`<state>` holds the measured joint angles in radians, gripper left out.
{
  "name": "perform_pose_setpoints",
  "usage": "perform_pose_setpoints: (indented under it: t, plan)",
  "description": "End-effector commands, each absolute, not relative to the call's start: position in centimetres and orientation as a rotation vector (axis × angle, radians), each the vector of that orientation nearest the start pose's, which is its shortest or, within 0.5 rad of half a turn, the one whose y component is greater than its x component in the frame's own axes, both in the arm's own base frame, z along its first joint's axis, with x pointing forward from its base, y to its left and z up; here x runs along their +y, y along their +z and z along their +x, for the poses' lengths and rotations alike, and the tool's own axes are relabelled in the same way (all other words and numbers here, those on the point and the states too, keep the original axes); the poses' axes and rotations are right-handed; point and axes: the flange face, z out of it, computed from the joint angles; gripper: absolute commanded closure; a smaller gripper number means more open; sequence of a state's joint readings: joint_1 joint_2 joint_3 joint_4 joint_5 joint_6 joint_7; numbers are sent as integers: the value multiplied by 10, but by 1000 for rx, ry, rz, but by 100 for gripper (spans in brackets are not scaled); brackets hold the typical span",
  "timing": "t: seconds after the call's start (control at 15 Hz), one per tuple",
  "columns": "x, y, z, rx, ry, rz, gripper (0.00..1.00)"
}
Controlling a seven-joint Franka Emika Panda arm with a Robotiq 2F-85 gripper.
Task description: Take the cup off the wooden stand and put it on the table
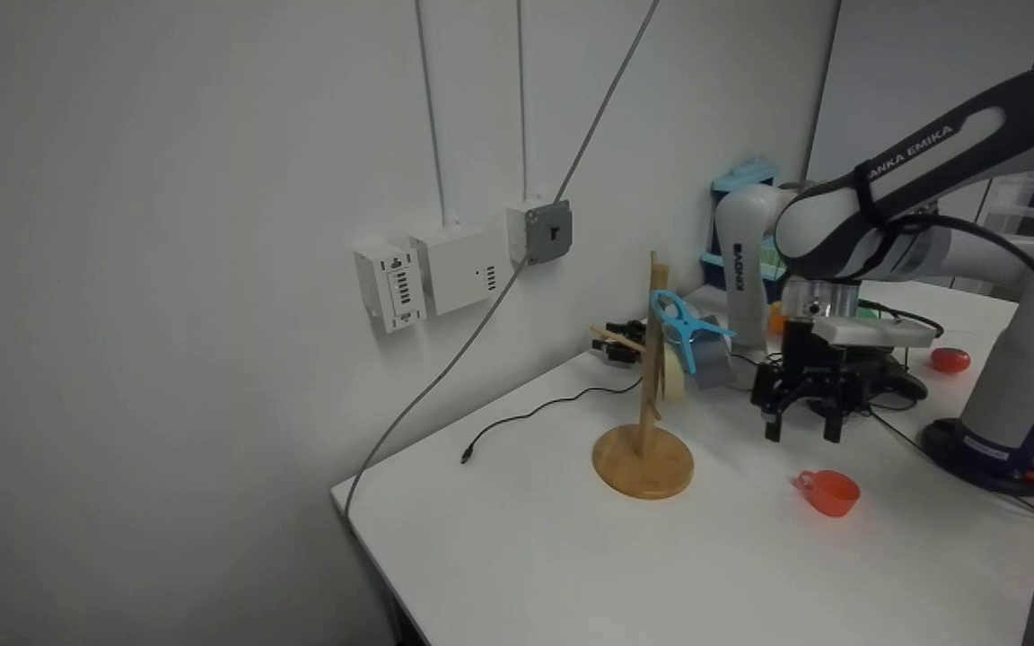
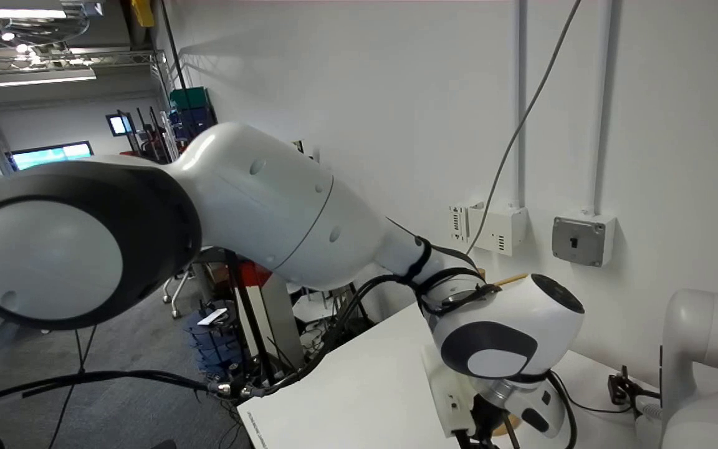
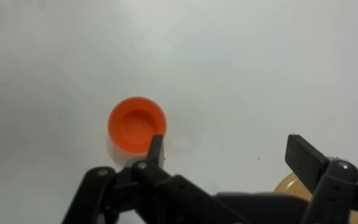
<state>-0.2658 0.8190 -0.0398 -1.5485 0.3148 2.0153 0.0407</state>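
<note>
The red-orange cup (image 1: 831, 493) stands on the white table (image 1: 517, 565), apart from the stand. In the wrist view the cup (image 3: 137, 124) shows its round opening, partly overlapped by one finger. The wooden stand (image 1: 643, 462) is upright beside the cup. Part of its base (image 3: 292, 186) shows at the lower right of the wrist view. My gripper (image 1: 802, 435) is open and empty, above the table near the cup. In the wrist view the gripper (image 3: 224, 140) has its fingers wide apart with only table between them. In an exterior view the cup is out of sight.
A blue clamp (image 1: 689, 327) and a tape roll (image 1: 672, 375) are by the stand's post. A second robot arm (image 1: 741, 260) stands behind my gripper. A black cable (image 1: 535, 411) lies along the wall side. A red object (image 1: 950, 361) lies near the arm's base.
</note>
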Motion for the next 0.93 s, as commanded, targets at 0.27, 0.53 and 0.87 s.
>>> perform_pose_setpoints:
  t: [0.27,0.53,0.87]
  plan:
    - [-150,219,622,479,294,-2845,0]
    - [-130,257,606,334,183,-2910,0]
    - [-111,301,580,165,29,-3005,0]
